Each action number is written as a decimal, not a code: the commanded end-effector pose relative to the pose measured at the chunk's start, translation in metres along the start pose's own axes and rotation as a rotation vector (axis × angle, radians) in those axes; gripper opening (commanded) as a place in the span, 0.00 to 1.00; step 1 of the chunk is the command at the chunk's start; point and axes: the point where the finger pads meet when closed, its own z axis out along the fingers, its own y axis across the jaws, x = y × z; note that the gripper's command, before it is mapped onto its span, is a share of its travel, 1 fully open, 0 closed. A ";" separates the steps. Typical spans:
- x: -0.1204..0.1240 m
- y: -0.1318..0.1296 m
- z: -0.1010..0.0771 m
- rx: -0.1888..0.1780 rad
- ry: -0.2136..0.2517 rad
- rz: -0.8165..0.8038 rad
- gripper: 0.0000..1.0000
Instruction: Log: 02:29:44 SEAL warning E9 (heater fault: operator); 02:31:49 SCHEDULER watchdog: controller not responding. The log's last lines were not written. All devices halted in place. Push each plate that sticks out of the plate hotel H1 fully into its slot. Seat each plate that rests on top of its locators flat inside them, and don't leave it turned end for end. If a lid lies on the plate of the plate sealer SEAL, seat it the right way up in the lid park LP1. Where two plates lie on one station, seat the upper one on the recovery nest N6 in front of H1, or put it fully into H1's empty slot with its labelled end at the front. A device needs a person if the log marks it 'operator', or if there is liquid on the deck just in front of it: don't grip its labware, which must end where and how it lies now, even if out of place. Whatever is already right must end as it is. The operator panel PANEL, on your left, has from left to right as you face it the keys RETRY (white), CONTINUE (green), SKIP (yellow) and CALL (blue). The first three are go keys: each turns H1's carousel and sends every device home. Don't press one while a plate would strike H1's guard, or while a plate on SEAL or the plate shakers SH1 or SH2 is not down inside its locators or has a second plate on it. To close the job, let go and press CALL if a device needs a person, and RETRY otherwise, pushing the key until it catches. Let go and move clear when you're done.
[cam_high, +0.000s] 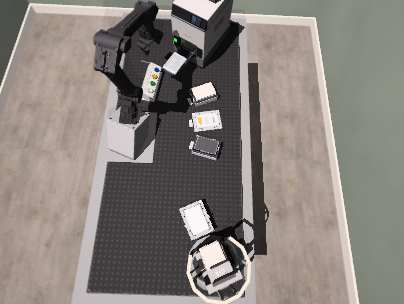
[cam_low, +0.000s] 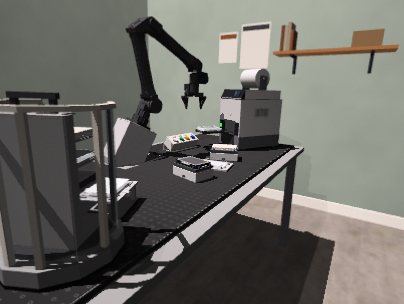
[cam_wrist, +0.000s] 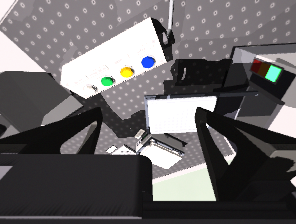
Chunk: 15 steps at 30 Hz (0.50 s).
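My hand (cam_low: 193, 101) hangs high above the desk (cam_high: 150, 210) with its fingers spread wide and nothing between them, over the ground between the operator panel (cam_high: 152, 82) and the plate sealer (cam_high: 200, 27).

A flat white piece, lid or plate I cannot say, (cam_wrist: 180, 114) lies on the sealer's tray, just in front of the machine and beside the panel. It looks like thin, stiff moulded plastic, so I judge it light, a little slick, and apt to tilt if pinched at a corner; the sound hold would be across its two long edges near the middle. But the sealer is flagged for a person, so I judge it is not mine to grip.

Three stations (cam_high: 206, 120) stand in a row mid-desk, the recovery nest (cam_high: 196, 218) near the plate hotel (cam_low: 60, 107).

On the panel I see the blue (cam_wrist: 147, 62), yellow (cam_wrist: 127, 72) and green (cam_wrist: 106, 80) keys; the white one (cam_wrist: 92, 87) is barely visible. Any lettering is too small to read. Marks on the sealer's side (cam_low: 261, 112) and the wall sheets (cam_low: 254, 44) are likewise illegible.
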 end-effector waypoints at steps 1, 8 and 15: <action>0.002 0.000 -0.009 0.020 -0.008 -0.099 1.00; 0.002 -0.001 -0.009 0.020 -0.006 -0.261 1.00; 0.002 0.000 -0.009 0.020 -0.005 -0.425 1.00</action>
